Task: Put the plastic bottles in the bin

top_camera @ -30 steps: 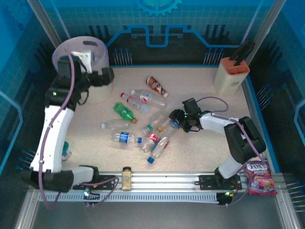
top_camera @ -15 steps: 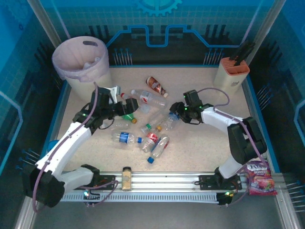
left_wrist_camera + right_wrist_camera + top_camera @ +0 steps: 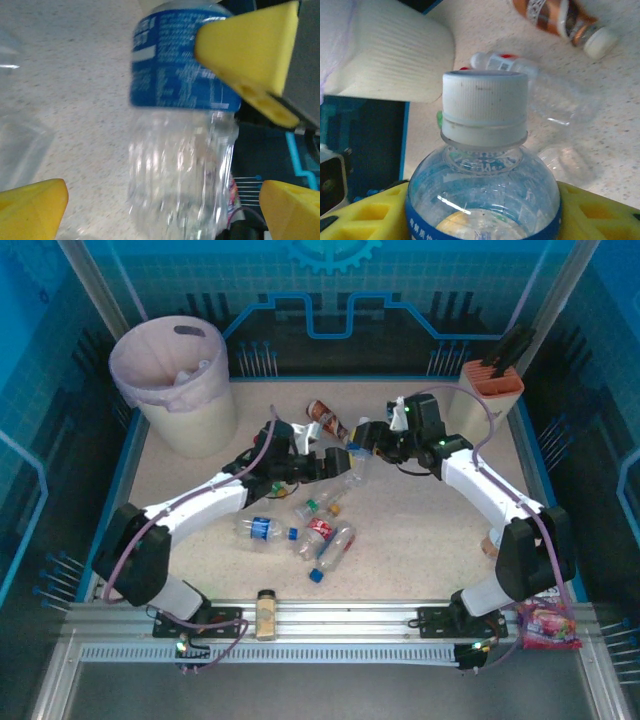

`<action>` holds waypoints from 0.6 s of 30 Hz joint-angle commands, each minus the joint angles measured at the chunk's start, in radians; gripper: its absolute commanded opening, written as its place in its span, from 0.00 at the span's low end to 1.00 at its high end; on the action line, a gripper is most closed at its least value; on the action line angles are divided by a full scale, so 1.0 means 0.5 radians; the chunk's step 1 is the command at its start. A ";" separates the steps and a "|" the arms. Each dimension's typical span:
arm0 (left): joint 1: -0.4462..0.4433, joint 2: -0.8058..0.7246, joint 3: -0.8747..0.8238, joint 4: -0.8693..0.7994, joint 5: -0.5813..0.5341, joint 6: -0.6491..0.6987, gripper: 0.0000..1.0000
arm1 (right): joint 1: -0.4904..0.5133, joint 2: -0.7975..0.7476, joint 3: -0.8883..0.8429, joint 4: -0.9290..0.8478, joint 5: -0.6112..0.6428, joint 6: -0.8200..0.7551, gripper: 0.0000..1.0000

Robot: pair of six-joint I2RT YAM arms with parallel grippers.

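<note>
Top view: right gripper (image 3: pixel 372 437) clamped on blue-labelled bottle (image 3: pixel 357 440), mid-table; left gripper (image 3: pixel 318 462) spread wide, just beside; bin (image 3: pixel 195 425) far-left corner, well apart.
Left wrist: bottle (image 3: pixel 180 100) between yellow fingers (image 3: pixel 30 207) (neither touching).
Right wrist: bottle (image 3: pixel 485 165) gripped, white cap up.

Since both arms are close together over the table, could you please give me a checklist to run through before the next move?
1. Right pincer clamped on the bottle: ok.
2. Cap on the bottle: ok.
3. Left pincer open wide: ok.
4. Bottle body between the left fingers: cannot tell, depth is unclear.
5. Bin upright, mouth open: ok.
6. Table cleared of other bottles: not ok, several lie there.
</note>
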State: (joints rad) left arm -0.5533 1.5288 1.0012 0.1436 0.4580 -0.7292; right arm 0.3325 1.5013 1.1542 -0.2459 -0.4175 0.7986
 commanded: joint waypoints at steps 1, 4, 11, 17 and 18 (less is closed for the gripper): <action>-0.054 0.097 0.100 0.306 0.111 -0.113 0.99 | -0.009 -0.024 0.045 0.015 -0.209 -0.017 0.47; -0.072 0.166 0.152 0.283 0.115 -0.108 0.99 | -0.009 -0.024 0.027 0.081 -0.232 0.031 0.47; -0.072 0.219 0.151 0.291 0.145 -0.125 0.78 | -0.018 -0.004 -0.022 0.234 -0.237 0.154 0.46; -0.072 0.228 0.151 0.281 0.129 -0.125 0.62 | -0.021 0.028 -0.026 0.295 -0.236 0.218 0.51; -0.071 0.228 0.151 0.282 0.127 -0.125 0.60 | -0.021 0.026 -0.026 0.297 -0.233 0.225 0.53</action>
State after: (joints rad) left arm -0.5827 1.6276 1.0523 0.2676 0.5049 -0.7944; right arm 0.3305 1.5047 1.1446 -0.1429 -0.5095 0.8780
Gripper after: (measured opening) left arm 0.616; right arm 0.580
